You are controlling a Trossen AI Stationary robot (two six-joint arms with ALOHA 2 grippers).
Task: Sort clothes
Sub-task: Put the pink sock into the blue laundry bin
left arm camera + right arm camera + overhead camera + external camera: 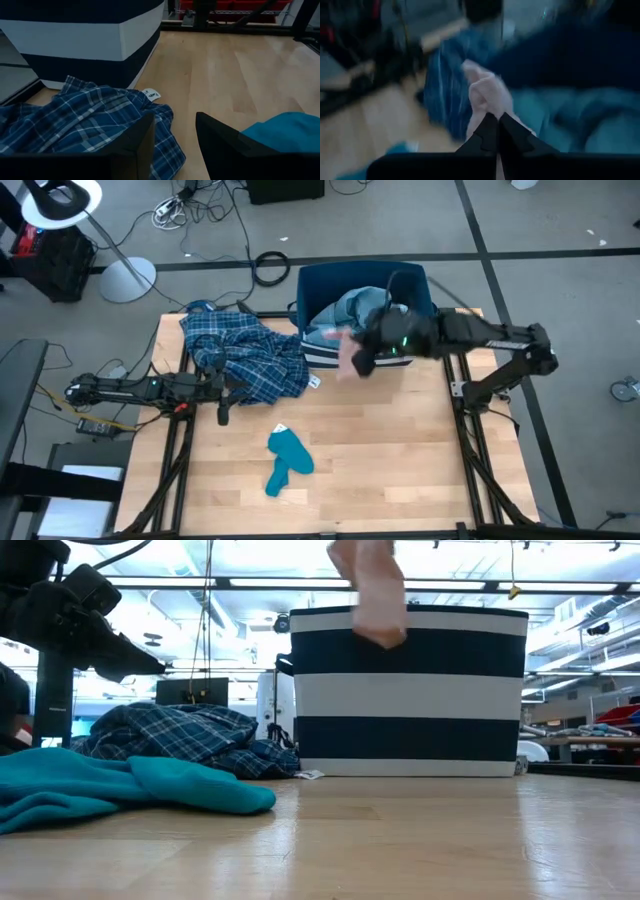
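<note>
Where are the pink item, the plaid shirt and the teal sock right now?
pink item (372,595): low view, middle of the hanging cloth.
plaid shirt (250,360): high view, centre of the heap.
teal sock (288,457): high view, mid-body.

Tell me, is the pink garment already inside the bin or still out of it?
Out. The pink garment hangs from the shut right claw, at the front edge of the striped bin, not lying inside.

We saw the plaid shirt (85,117) lying on the worktop (225,70) against the striped bin (85,35). Our left gripper's (175,142) fingers (222,145) stood apart, teal sock (287,130) just beside.
</note>
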